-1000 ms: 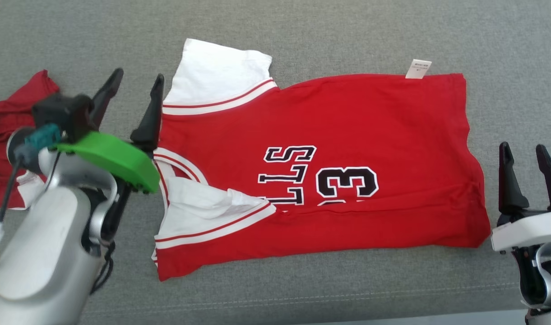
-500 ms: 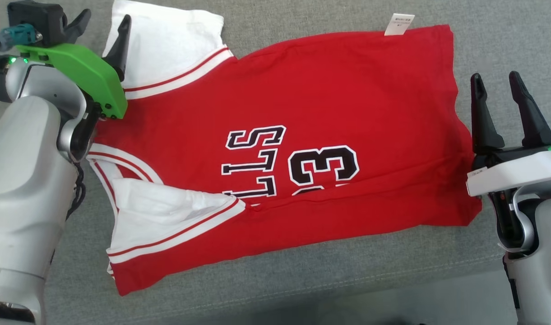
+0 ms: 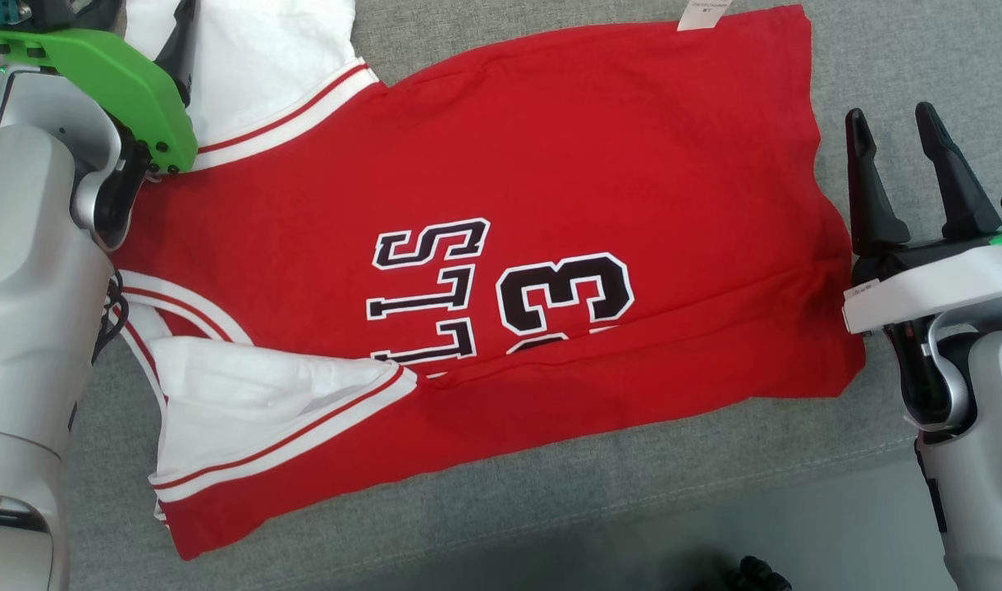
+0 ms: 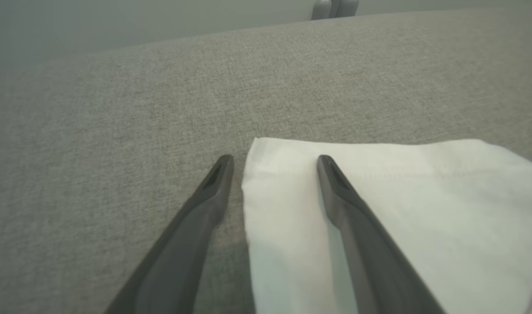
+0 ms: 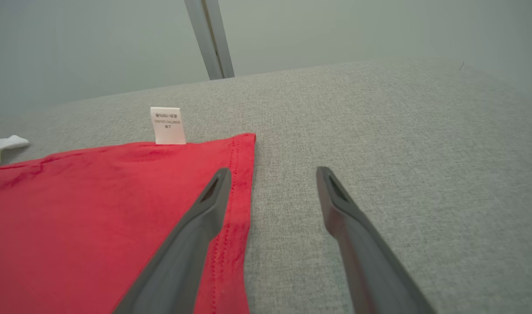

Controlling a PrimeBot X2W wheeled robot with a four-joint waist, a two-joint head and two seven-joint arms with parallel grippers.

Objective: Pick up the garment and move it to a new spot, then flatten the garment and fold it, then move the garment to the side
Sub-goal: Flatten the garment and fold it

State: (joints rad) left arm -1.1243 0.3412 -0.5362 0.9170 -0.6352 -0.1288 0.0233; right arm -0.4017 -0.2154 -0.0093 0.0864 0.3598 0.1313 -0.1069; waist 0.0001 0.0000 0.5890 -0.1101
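Red jersey (image 3: 550, 164) lies flat on the grey fabric surface (image 3: 550, 509), near edge folded over. Left gripper (image 4: 274, 163), fingers spread, straddles the white sleeve (image 4: 401, 196) corner; right gripper (image 5: 272, 174), likewise spread, straddles the hem: evidently placed to pinch both ends for folding.

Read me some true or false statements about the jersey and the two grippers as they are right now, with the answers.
1. The left gripper and right gripper are both open. True.
2. The red jersey has white sleeves. True.
3. The right gripper is clamped on the jersey's hem. False: its spread fingers straddle the hem edge and grip nothing.
4. The jersey's big number is a 7. False: a 3 shows.
5. A white label sticks out from the jersey's edge. True.
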